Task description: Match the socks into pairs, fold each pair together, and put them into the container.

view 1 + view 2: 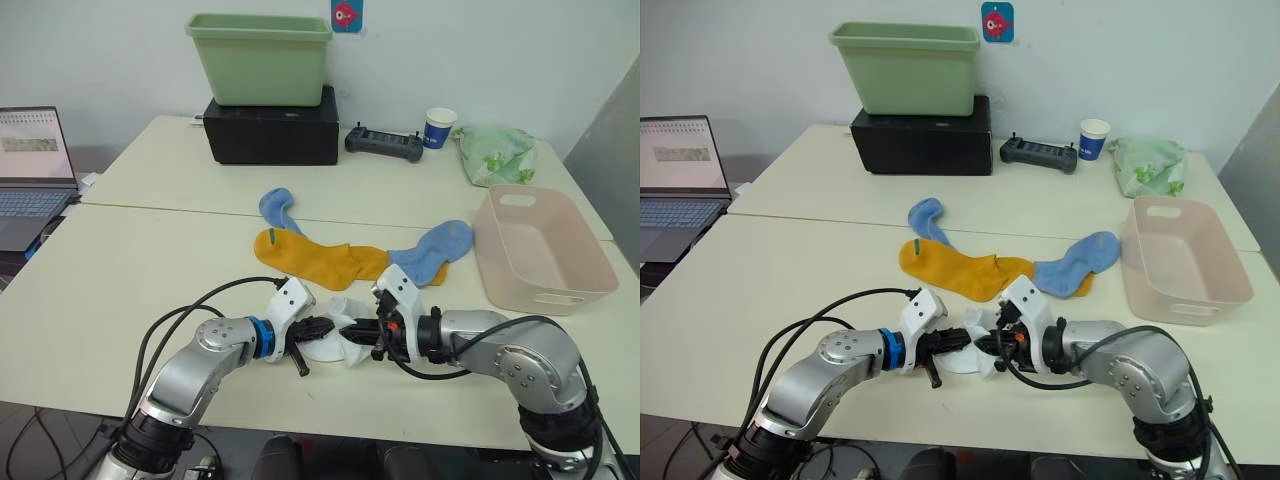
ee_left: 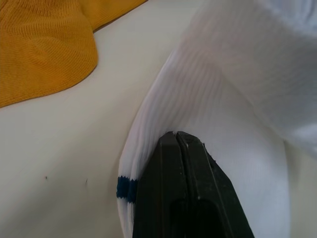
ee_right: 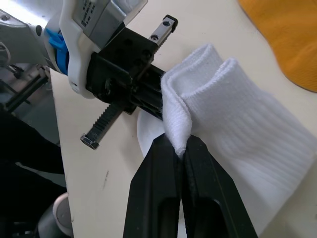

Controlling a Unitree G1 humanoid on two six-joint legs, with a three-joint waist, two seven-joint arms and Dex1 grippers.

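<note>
Both grippers, left [image 1: 322, 328] and right [image 1: 358, 333], pinched the white socks [image 3: 237, 134] (soft, limp knit), which seemed best gripped at the ribbed cuffs.

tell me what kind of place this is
Probably an office or lab set up for robot trials: plain cream tables against a white wall, an open grey laptop, a black handheld controller and a blue-and-white paper cup.

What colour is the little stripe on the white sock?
Dark blue. The stripe sits at the white sock's edge, clearest in the left wrist view.
</note>
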